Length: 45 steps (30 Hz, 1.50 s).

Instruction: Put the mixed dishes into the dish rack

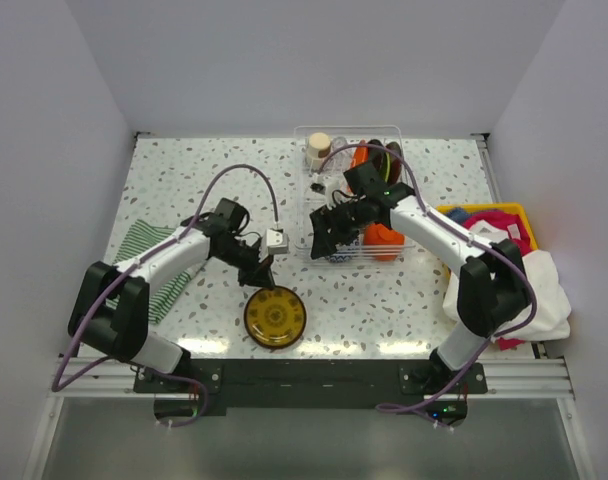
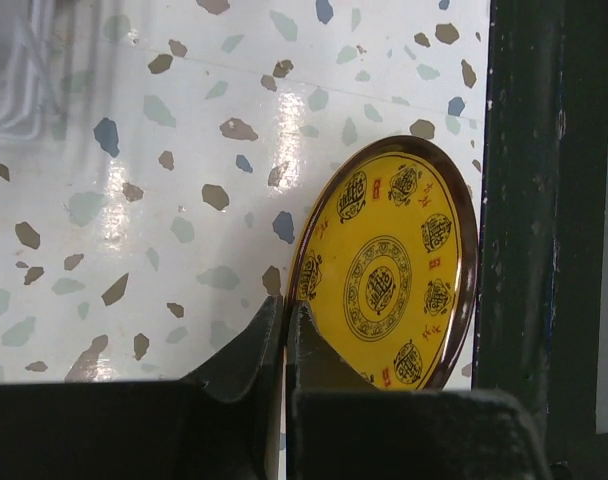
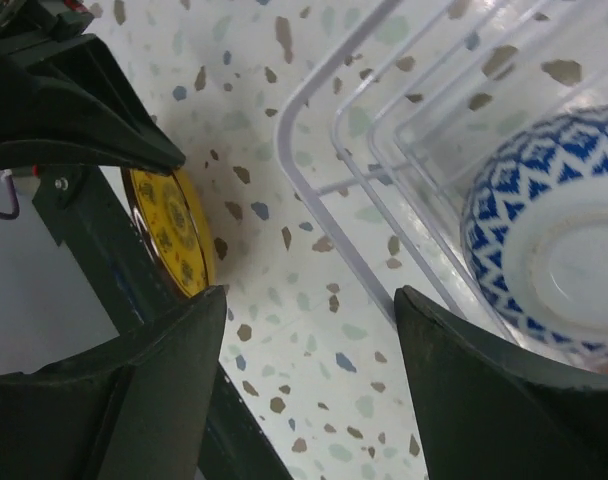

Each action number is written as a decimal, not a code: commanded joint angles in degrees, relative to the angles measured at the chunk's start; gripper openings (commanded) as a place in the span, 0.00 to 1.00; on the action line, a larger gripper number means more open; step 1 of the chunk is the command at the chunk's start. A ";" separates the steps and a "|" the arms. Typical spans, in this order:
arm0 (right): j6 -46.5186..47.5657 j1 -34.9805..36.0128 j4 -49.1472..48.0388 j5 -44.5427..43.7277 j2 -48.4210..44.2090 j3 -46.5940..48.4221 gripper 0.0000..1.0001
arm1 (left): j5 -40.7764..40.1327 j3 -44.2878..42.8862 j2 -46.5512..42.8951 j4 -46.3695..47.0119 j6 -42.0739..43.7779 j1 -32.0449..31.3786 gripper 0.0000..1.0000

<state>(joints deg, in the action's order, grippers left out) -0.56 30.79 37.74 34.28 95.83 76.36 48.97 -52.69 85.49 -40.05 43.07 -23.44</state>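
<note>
Top external view: a round plate with a yellow patterned face and dark red rim (image 1: pixel 275 318) is held by the left gripper above the speckled terrazzo counter (image 1: pixel 184 180) near its front edge, well apart from the pale wire dish rack (image 1: pixel 302 200).
Left wrist view: the left fingers (image 2: pixel 285 310) show pressed together on the plate's rim; dark medallions ring a central motif.
Right wrist view: the right fingers (image 3: pixel 312 292) are spread wide and hold nothing, above the rack's corner.
Rack contents: a blue-white patterned bowl (image 3: pixel 544 230), an orange bowl (image 1: pixel 384 242) and a beige cup (image 1: pixel 318 150).
</note>
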 commanded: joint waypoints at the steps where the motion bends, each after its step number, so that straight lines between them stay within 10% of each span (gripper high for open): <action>1: 2.76 3.22 -3.45 12.20 -3.99 -3.49 0.73 | 5.42 -2.51 -2.70 1.03 -3.77 0.76 0.00; 29: 2.94 6.57 -10.84 7.81 -6.80 -5.26 0.66 | 19.49 -12.70 -2.88 -0.29 -10.72 8.85 0.00; 33: 0.91 6.57 -12.86 8.34 -4.61 -3.94 0.51 | 19.58 -12.88 -2.88 0.41 -11.34 9.47 0.00; 37: -4.00 6.48 -13.91 6.25 -2.93 -1.92 0.00 | 19.67 -11.91 -3.23 3.48 -14.75 9.73 0.00; 40: -8.58 6.39 -13.31 0.71 -2.67 0.54 0.00 | 14.33 -10.87 -4.97 10.76 -24.31 11.21 0.28; 45: -11.04 5.60 -6.54 -14.22 -2.49 9.15 0.00 | -4.78 -1.30 -19.70 50.20 -58.99 18.25 0.56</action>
<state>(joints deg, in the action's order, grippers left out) -7.25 37.21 29.47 31.66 94.37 77.52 58.61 -59.66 79.11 -22.72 12.78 -10.02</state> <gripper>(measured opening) 0.056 0.460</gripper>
